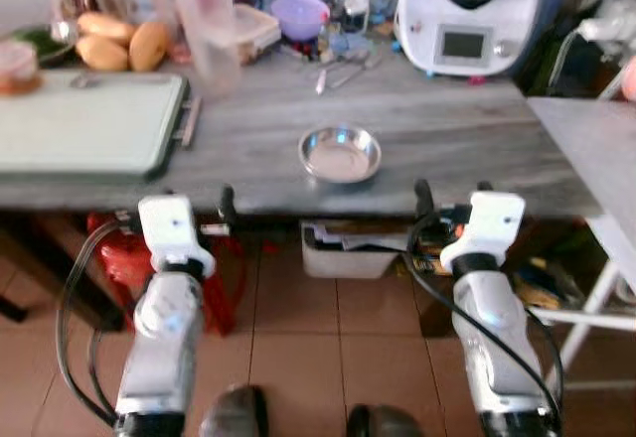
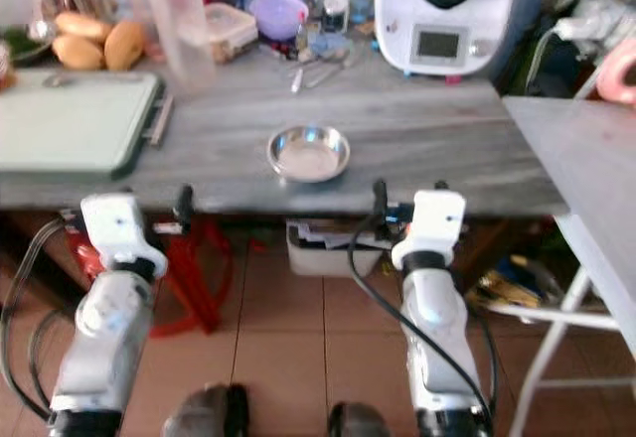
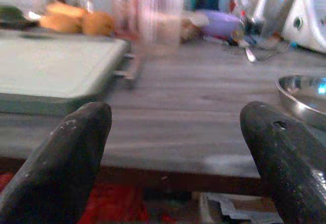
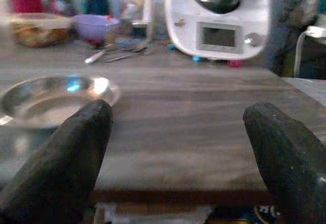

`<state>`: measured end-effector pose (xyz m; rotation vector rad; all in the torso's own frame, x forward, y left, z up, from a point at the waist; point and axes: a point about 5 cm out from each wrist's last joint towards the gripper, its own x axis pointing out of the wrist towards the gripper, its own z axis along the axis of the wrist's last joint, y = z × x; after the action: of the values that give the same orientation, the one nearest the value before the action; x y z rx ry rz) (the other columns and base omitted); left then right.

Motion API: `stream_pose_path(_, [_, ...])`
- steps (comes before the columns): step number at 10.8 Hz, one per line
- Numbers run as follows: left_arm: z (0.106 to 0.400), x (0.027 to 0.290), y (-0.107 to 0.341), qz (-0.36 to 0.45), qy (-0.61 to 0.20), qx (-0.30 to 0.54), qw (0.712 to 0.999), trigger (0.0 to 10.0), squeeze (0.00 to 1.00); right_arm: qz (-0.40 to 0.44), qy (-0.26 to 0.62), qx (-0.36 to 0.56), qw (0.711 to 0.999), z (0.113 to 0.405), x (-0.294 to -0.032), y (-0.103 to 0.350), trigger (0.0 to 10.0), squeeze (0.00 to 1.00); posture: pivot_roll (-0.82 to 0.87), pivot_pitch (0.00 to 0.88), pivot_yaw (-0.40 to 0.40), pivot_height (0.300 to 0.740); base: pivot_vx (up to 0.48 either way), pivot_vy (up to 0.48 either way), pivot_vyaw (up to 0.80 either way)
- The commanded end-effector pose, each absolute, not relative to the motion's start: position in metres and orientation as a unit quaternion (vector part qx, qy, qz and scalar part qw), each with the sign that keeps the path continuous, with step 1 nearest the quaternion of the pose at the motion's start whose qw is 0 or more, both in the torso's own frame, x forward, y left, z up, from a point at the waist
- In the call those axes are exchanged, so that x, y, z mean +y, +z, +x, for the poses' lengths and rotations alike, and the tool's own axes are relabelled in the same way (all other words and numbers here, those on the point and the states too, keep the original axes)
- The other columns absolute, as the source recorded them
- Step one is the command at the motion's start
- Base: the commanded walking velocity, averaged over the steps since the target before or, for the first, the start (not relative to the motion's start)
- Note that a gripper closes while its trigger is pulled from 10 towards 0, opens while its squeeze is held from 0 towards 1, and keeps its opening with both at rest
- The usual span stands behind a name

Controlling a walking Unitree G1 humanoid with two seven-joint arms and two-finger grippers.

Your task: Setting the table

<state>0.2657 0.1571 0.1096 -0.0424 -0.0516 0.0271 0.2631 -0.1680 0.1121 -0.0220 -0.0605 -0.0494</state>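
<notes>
A small steel bowl [image 1: 340,154] sits empty on the grey wooden counter [image 1: 447,139], close to its front edge. Both my grippers hover level with that edge, just short of it. My left gripper [image 3: 175,147] is open with nothing between its fingers; the bowl lies ahead and to its right. My right gripper [image 4: 178,152] is open too, and the bowl [image 4: 51,99] lies ahead and to its left. Spoons [image 1: 338,70] lie further back on the counter near a purple bowl [image 1: 300,15].
A pale green board [image 1: 84,124] covers the counter's left part, with a clear bottle [image 1: 204,20] and yellow fruit [image 1: 114,45] behind it. A white kitchen machine [image 1: 467,15] stands at back right. A second table [image 1: 596,149] adjoins on the right. A red stool [image 1: 119,258] and a bin [image 1: 348,248] stand underneath.
</notes>
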Motion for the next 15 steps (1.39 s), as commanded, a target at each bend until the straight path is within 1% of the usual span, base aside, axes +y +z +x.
stream_pose_path(1, [0.262,0.158,0.1072,-0.019,0.017,-0.018,1.0,10.0,0.0,-0.013,-0.021,-0.04,0.999,0.2648,-0.1675,0.1174,10.0,0.0,0.02,0.0,-0.009,0.74,-0.3,0.0,0.0])
stream_pose_path(7, [0.2629,0.1608,0.1122,-0.022,0.017,-0.015,1.0,10.0,0.0,-0.007,-0.017,-0.036,0.999,0.2651,-0.1665,0.1178,10.0,0.0,0.03,0.0,-0.007,0.74,-0.29,0.0,0.0])
stream_pose_path(9, [0.2616,0.1597,0.1134,-0.023,0.016,-0.018,0.999,10.0,0.0,-0.002,-0.016,-0.034,0.999,0.2658,-0.1659,0.1178,10.0,0.0,0.03,0.0,-0.009,0.74,0.0,0.0,0.0])
stream_pose_path(11, [0.2609,0.1599,0.1149,-0.041,0.013,-0.014,0.999,10.0,0.0,-0.004,-0.014,-0.033,0.999,0.2675,-0.1664,0.1178,10.0,0.0,0.03,0.0,-0.014,0.74,0.0,0.0,0.0])
stream_pose_path(13, [0.2615,0.156,0.116,-0.035,-0.012,-0.015,0.999,10.0,0.0,-0.006,-0.013,-0.031,0.999,0.2681,-0.1668,0.1177,10.0,0.0,0.03,0.0,-0.016,0.74,0.0,0.0,0.0])
stream_pose_path(14, [0.2618,0.1553,0.1165,-0.035,-0.012,-0.015,0.999,10.0,0.0,-0.008,-0.013,-0.03,0.999,0.2683,-0.1669,0.1177,10.0,0.0,0.03,0.0,-0.015,0.74,0.0,0.0,0.0])
stream_pose_path(15, [0.263,0.1538,0.1168,-0.037,-0.016,-0.014,0.999,10.0,0.0,-0.009,-0.015,-0.029,0.999,0.2686,-0.1673,0.1175,10.0,0.0,0.03,0.0,-0.016,0.74,0.0,-0.349,0.0])
